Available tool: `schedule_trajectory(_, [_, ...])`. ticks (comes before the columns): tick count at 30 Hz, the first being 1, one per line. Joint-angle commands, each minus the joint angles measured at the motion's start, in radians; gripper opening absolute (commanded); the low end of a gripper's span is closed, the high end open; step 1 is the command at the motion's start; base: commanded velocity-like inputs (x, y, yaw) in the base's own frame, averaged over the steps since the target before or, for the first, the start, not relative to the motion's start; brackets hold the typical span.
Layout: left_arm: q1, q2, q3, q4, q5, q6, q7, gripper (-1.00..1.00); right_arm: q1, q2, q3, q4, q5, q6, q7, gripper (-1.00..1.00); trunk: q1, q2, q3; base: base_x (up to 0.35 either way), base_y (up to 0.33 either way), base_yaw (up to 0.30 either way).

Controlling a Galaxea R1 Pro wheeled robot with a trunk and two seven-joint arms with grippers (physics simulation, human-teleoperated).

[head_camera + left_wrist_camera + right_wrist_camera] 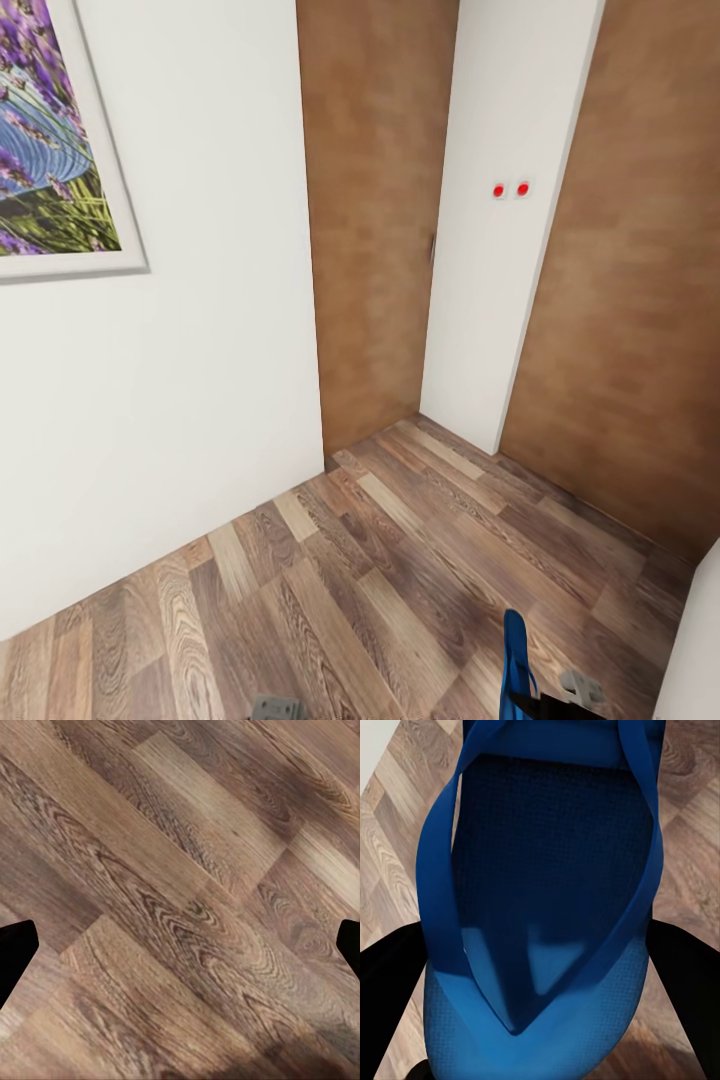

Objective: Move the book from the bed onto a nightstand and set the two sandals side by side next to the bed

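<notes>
Currently I log: right gripper (536, 967) clamped on blue sandal (547, 907) | left gripper (180, 945) spread wide over plank floor (172, 855)

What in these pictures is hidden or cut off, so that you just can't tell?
- Blue sandal: head view, lower end cut by the bottom edge; right wrist view, toe end cut by the edge.
- Right fingers: the sandal covers their inner faces, so contact can't be confirmed.
- Left fingers: only dark tips at the picture's sides above the wood floor.
- Framed picture: cut by the head view's left edge.
</notes>
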Motion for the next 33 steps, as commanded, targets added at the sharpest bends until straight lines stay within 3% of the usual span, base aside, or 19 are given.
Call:
schedule_trajectory(1, [-0.001, 0.001, -0.006, 0.001, 0.008, -0.004, 0.0, 1.0, 0.0, 0.0, -0.008, 0.0, -0.002, 0.009, 0.004, -1.0, 0.0, 0.0, -0.003, 0.0, 0.0, 0.0])
schedule_trajectory(21, [-0.001, 0.002, -0.006, 0.001, 0.008, -0.004, 0.0, 1.0, 0.0, 0.0, -0.008, 0.0, -0.002, 0.008, 0.004, -1.0, 0.0, 0.0, -0.033, 0.0, 0.0, -0.009])
schedule_trajectory(33, [-0.001, 0.001, -0.006, 0.001, 0.008, -0.002, 0.0, 1.0, 0.0, 0.0, -0.008, 0.0, -0.002, 0.007, 0.004, -1.0, 0.0, 0.0, -0.036, 0.056, 0.0, -0.009])
